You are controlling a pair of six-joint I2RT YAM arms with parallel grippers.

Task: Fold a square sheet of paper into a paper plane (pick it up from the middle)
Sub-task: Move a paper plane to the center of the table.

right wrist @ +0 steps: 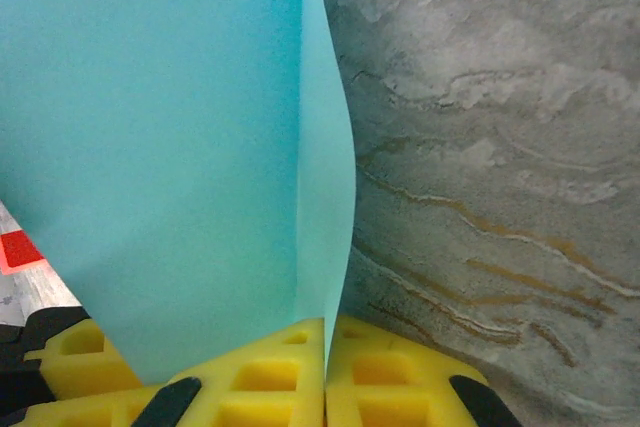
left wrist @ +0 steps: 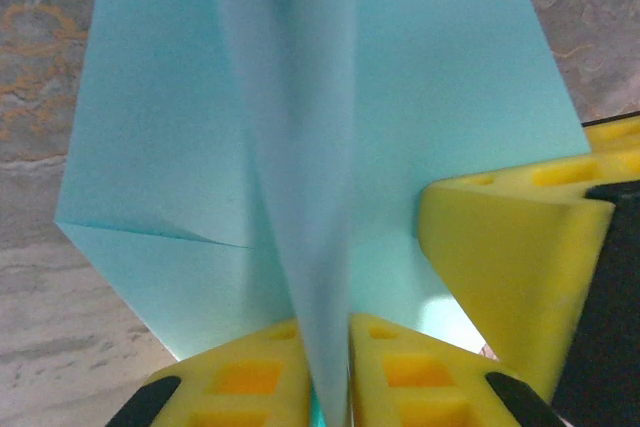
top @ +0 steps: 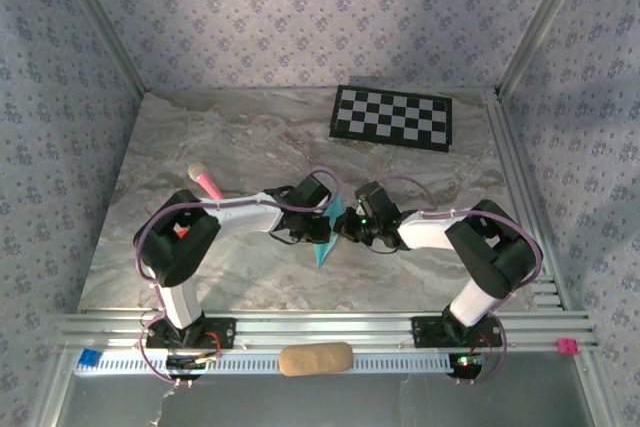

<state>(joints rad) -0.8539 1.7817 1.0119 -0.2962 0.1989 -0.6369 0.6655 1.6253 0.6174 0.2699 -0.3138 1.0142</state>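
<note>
The marbled grey worktop (top: 200, 147) spans the floor of a booth with patterned walls. Two arms reach inward across it from the near edge, the left arm (top: 240, 215) and the right arm (top: 440, 232), and their wrists meet near the middle of the surface. A black-and-white checkerboard mat (top: 392, 117) lies flat at the far side, right of centre, well apart from both arms.

Between the two wrists sits the light blue paper (top: 327, 237), already creased, with one point aimed toward the near edge. In the left wrist view the paper (left wrist: 300, 97) shows a raised centre ridge with a flat panel on each side and a short crease on the left panel. In the right wrist view the paper (right wrist: 170, 147) stands as a broad sheet with a folded edge on its right.

The left claw (left wrist: 325, 347) is closing on the bottom of the centre ridge, its yellow fingers to either side. The right claw (right wrist: 325, 357) is pinched shut on the folded edge; one of its yellow fingers (left wrist: 510, 247) rests against the paper just beside the left claw.

A pink marker (top: 207, 183) lies behind the left arm. A tan oval pad (top: 315, 358) sits on the front rail.
</note>
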